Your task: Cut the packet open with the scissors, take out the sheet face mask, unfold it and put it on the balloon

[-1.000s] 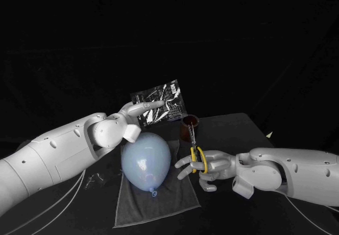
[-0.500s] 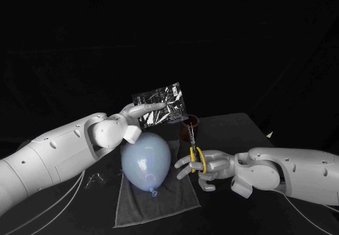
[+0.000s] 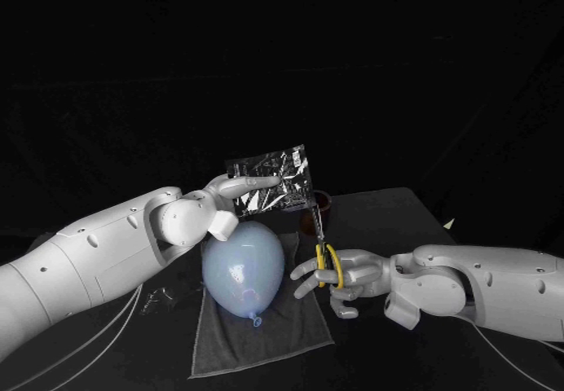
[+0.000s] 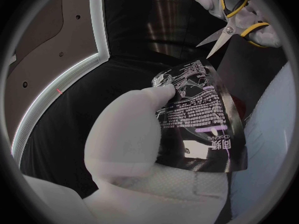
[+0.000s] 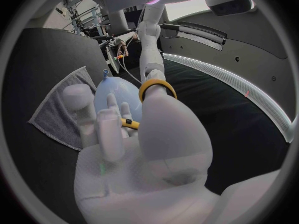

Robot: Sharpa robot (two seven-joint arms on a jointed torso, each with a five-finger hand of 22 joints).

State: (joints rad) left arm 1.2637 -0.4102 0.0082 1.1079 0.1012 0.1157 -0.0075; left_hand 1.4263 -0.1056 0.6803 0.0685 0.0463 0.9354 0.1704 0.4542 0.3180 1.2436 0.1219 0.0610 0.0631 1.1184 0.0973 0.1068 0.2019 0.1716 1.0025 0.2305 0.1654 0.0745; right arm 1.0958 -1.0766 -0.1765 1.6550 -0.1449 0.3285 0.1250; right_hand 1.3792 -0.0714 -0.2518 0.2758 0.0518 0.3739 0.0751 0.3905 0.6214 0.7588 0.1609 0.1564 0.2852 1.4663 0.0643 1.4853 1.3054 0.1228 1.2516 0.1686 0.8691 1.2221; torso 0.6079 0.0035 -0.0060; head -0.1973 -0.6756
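One packet (image 3: 273,180), apparently uncut, in left hand (image 3: 235,186)

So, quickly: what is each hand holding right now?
Left hand: holds the packet.
Right hand: holds the scissors.

Robotics lab / test cell, not a home or shop. Evidence: black table (image 3: 388,212) w/ black drape backdrop (image 3: 282,81) all round. White robot left arm (image 3: 94,252) and right arm (image 3: 494,285) reach over it. Loose cables (image 3: 117,318) trail off the table edge near a grey towel (image 3: 294,334). Right wrist view: metal rack (image 5: 77,12) w/ gear & wiring in bg.
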